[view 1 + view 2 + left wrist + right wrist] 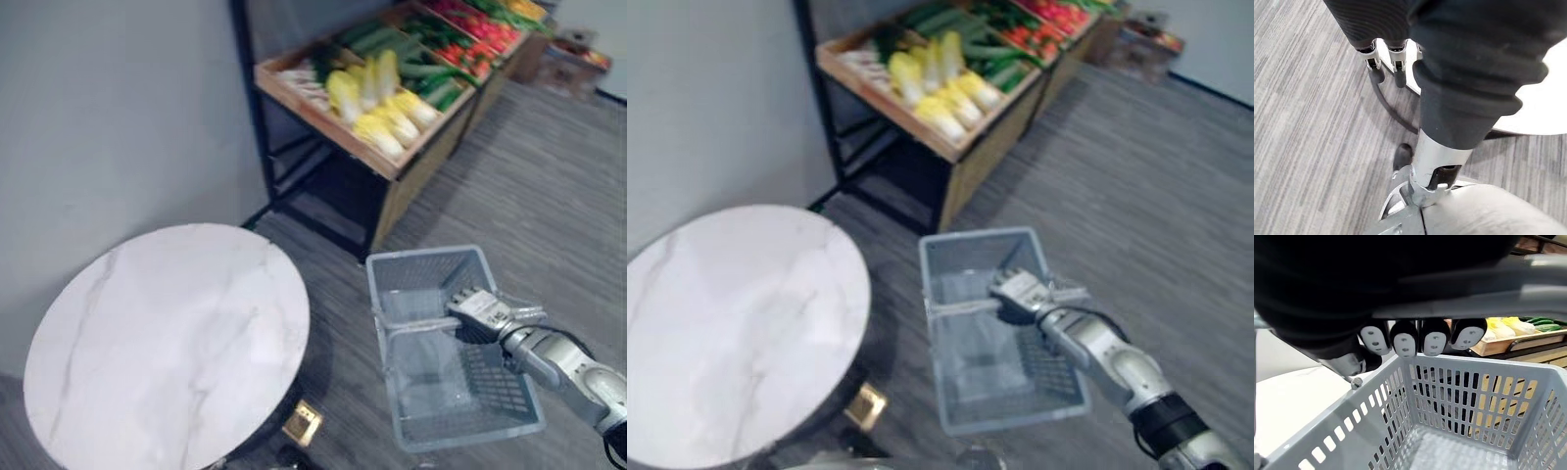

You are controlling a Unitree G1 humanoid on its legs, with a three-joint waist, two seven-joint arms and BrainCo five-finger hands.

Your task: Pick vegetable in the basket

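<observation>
My right hand (pixel 480 311) is shut on the handle (pixel 411 326) of a grey plastic basket (pixel 421 257), which hangs above the carpet with nothing inside. In the right wrist view its fingers (pixel 1415 340) curl round the handle bar above the slotted basket wall (pixel 1464 396). The vegetables lie on a wooden shelf (pixel 323 113) further ahead: pale yellow cabbages (pixel 377 98), green cucumbers (pixel 431 78) and red ones (pixel 480 29) beyond. My left hand (pixel 1374 61) hangs low over the carpet with relaxed fingers, holding nothing.
A round white marble table (pixel 167 343) stands close on my left, beside a grey wall. Grey carpet stretches between the basket and the shelf (pixel 921 132). More crates of produce (pixel 578 54) sit at the far right end.
</observation>
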